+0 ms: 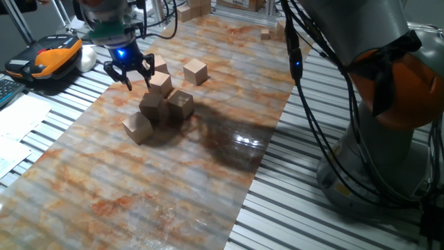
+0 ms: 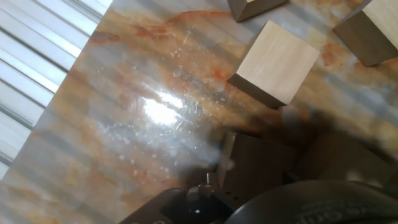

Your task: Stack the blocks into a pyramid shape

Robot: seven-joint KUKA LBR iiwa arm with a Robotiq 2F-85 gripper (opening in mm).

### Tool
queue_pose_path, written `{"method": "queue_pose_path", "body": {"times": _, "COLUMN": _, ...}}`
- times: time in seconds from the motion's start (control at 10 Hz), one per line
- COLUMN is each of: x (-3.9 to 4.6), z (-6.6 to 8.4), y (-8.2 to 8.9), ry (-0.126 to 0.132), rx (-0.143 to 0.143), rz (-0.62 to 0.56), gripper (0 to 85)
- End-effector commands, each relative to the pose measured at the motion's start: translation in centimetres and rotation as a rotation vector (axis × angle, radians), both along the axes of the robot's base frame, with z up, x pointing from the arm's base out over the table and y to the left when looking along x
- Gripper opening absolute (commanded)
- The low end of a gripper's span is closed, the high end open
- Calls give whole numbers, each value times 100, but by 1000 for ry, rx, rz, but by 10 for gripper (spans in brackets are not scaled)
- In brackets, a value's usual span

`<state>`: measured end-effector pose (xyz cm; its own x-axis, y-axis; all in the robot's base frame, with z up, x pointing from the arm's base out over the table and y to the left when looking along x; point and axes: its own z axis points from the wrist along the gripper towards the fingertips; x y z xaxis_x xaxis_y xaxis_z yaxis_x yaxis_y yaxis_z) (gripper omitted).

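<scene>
Black fingers hang spread beneath my gripper (image 1: 129, 71), with a blue light glowing just above them; the jaws stand apart and I see nothing between them. In the fixed view the gripper hovers at the left rear of the cluster of blocks, its right finger close to a block (image 1: 160, 83), though I cannot tell whether it touches. That block sits behind others: in front of it are one block (image 1: 150, 105) to the left and another (image 1: 181, 103) to the right, close together. A fourth block (image 1: 137, 127) stands nearer the camera, just beside that pair. A fifth (image 1: 195, 71) sits apart toward the back right, and a sixth (image 1: 159, 64) peeks out behind the gripper. All rest on the marbled orange-grey mat (image 1: 139, 187) laid over the slatted table (image 1: 326, 215). My hand view shows a tan block (image 2: 277, 63) on the glossy mat, with dark gripper parts blurred along the bottom edge.
</scene>
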<state>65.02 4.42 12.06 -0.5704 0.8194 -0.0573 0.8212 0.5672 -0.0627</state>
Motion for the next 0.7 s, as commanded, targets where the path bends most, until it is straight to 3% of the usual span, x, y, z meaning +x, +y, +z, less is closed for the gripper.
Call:
{"method": "queue_pose_path", "body": {"times": 0.0, "x": -7, "z": -12, "y": 10, "ry": 0, "rx": 0, "rz": 0, "gripper": 510}}
{"method": "queue_pose_path", "body": {"times": 0.3, "x": -13, "z": -37, "y": -15, "ry": -8, "rx": 15, "rz": -9, "gripper": 510}}
{"method": "queue_pose_path", "body": {"times": 0.4, "x": -16, "z": -51, "y": -32, "ry": -22, "rx": 50, "rz": -23, "gripper": 510}}
{"method": "queue_pose_path", "body": {"times": 0.6, "x": -50, "z": -134, "y": -47, "ry": -25, "rx": 39, "rz": -26, "gripper": 510}}
